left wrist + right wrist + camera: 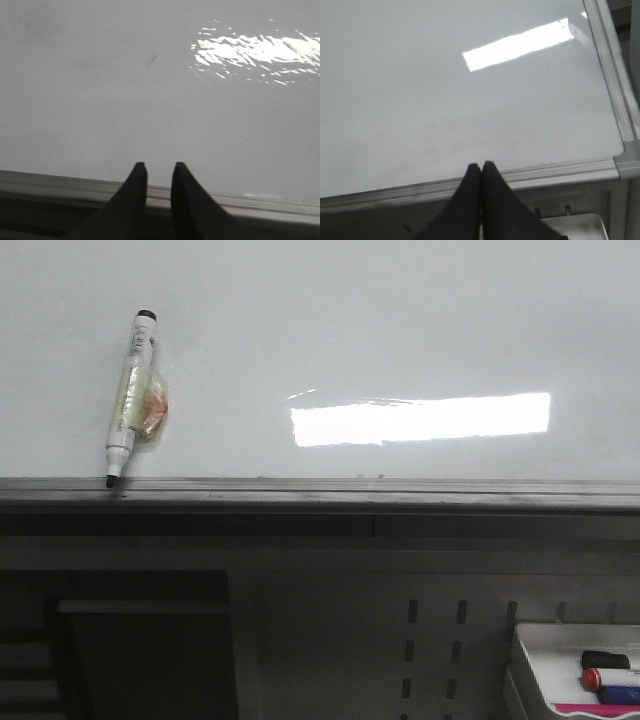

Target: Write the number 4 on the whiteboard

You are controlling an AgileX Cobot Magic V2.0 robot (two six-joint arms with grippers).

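The left end effector (159, 172), slightly spread, and the right end effector (480, 170), pressed together, hold nothing, so grasping the uncapped marker (128, 395) lying on the whiteboard (400, 320) may smear ink.

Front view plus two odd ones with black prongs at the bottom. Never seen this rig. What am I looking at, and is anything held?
It is a robot with two arms, each ending in a two-finger gripper. The wide picture comes from a camera that looks forward, the way the robot faces. The other two come from cameras on the wrists, so the black prongs are the fingers.

The big glossy surface is the whiteboard, with a grey ledge along its near edge and a bright glare from a lamp. A marker pen lies on the board, its tip at the ledge. At the lower right a small white tray holds more markers.

The left gripper is slightly open, the right gripper is shut, and neither holds anything. No 4 shows on the board yet.
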